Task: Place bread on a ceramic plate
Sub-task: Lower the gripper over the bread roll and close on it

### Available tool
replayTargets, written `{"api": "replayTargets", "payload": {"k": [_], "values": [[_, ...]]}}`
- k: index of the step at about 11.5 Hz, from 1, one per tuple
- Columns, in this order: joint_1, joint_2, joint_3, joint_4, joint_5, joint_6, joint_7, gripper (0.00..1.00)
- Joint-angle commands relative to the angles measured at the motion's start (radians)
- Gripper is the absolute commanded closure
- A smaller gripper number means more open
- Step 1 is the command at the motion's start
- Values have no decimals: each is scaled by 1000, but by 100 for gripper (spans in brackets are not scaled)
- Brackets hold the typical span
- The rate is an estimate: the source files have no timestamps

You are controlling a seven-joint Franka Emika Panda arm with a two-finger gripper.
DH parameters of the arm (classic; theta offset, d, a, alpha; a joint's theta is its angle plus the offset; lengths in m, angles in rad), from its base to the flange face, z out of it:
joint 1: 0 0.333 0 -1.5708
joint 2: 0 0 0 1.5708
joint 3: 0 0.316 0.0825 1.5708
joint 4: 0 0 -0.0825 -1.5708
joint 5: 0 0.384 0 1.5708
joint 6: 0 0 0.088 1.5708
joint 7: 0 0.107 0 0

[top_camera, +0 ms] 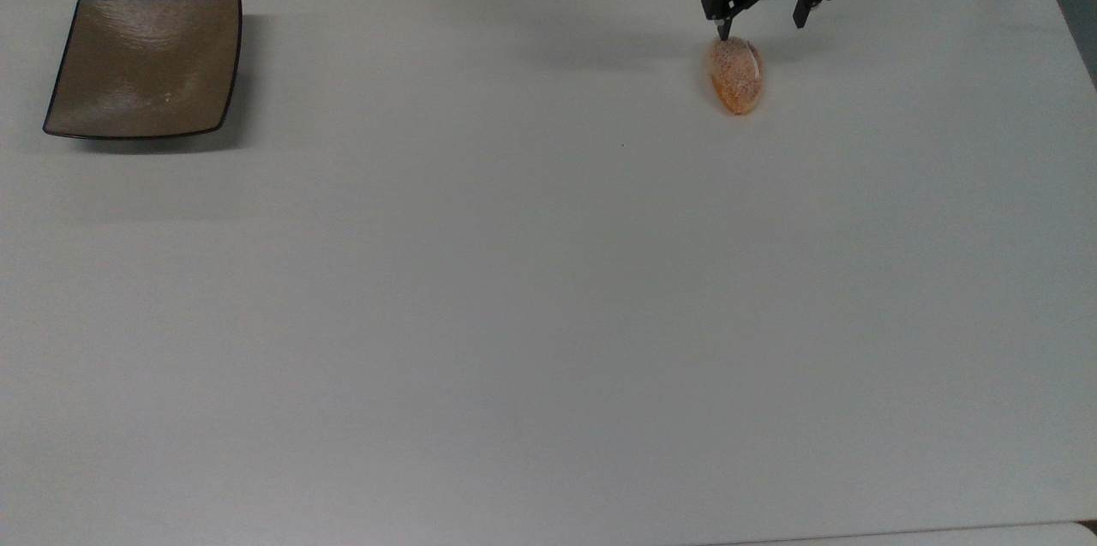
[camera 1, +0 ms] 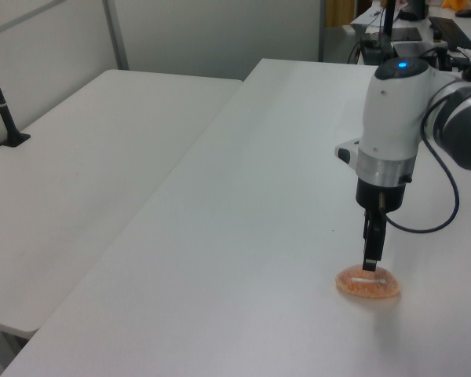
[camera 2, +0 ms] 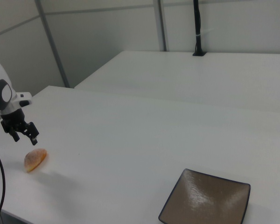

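A white table (top_camera: 548, 315) is seen carrying everything, and the ceramic plate (top_camera: 144, 68) is set on it well apart from the gripper (top_camera: 763, 32), far toward the top view's left. In the right view the ceramic plate (camera 2: 205, 198) is found at the lower right, with the gripper (camera 2: 24, 135) at the far left. The gripper is held with its fingers spread wide and nothing is gripped between them. It is poised just above the bread (top_camera: 735, 75), which is laid flat on the table. In the left view the gripper (camera 1: 370, 263) is seen directly over the bread (camera 1: 368, 283); contact cannot be told.
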Motion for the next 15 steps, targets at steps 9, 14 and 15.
{"api": "replayTargets", "payload": {"k": [9,14,15], "values": [[35,131,-7,-41,-147,106,112,0],[23,148,-7,-40,-149,119,105,26],[23,149,-6,-40,-149,119,103,45]]}}
